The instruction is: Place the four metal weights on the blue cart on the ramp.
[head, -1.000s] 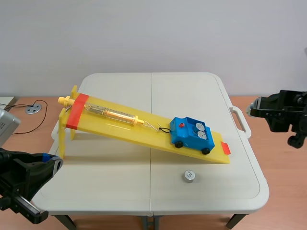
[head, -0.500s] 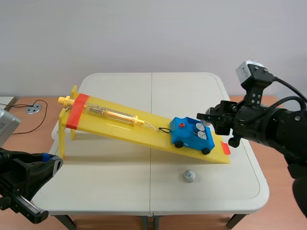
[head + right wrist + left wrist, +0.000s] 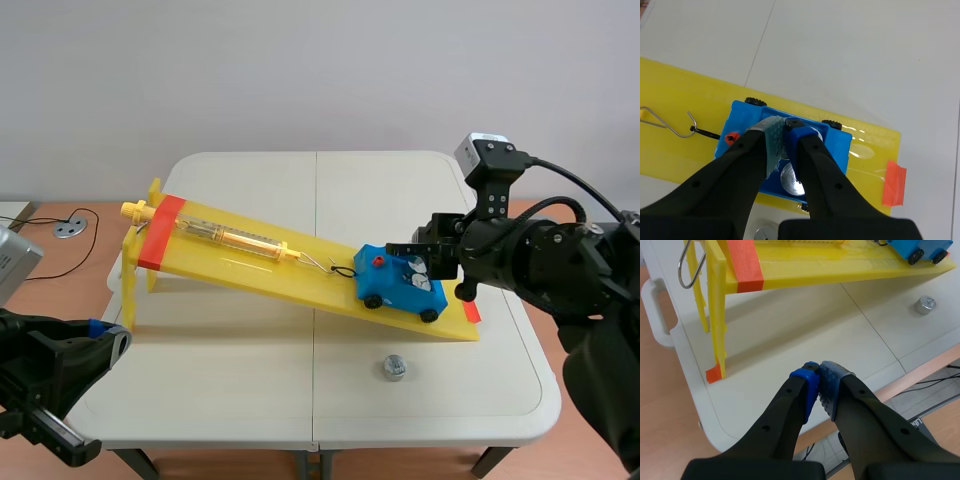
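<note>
Silver metal disc weights (image 3: 792,181) sit in the cart, and one stray weight (image 3: 394,367) waits outside. A white folding table (image 3: 250,400) bears the yellow plastic ramp (image 3: 300,285). The blue toy cart (image 3: 385,285) rests low on it, likely tethered uphill against rolling. Right gripper (image 3: 785,131), pincer together and empty, hovers over the cart. The left gripper (image 3: 818,371), also closed, sits off the table's seven o'clock corner. The stray weight lies at the cart's six o'clock, with open tabletop all round.

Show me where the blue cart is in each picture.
Scene view: the blue cart sits low on the yellow ramp, under the right hand.
Left wrist view: the blue cart is far ahead of the left hand, partly cut off.
Right wrist view: the blue cart lies under the right hand.
Shared landmark: the yellow ramp.
</note>
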You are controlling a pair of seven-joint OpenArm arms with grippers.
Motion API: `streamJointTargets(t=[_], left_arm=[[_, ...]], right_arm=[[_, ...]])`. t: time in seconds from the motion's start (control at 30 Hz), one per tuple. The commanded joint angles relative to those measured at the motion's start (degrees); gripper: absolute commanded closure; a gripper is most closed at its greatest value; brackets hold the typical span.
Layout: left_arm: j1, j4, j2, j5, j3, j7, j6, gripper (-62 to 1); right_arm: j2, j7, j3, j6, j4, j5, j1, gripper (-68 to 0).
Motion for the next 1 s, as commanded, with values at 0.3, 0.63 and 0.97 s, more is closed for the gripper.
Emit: streamJointTargets(t=[0.3,0.63,0.97], left_arm=[[-1.09,2.89,0.46,-4.44,-0.37,-5.88,-1.03,-3.6],[-1.09,2.89,0.46,-4.44,-0.37,-5.88,-1.03,-3.6],[-1.09,2.89,0.44,-4.44,-0.37,-5.88,-1.03,-3.6]], right_arm=[[-0.68,12.00,-2.60,-0.74,1.53,0.66,8.22,-0.7],[-0.74,12.00,-2.51,0.07,1.57,0.39,8.11,-19.5],[4.04,6.71,2.82,5.22,12.55,5.55,5.25,-24.9]])
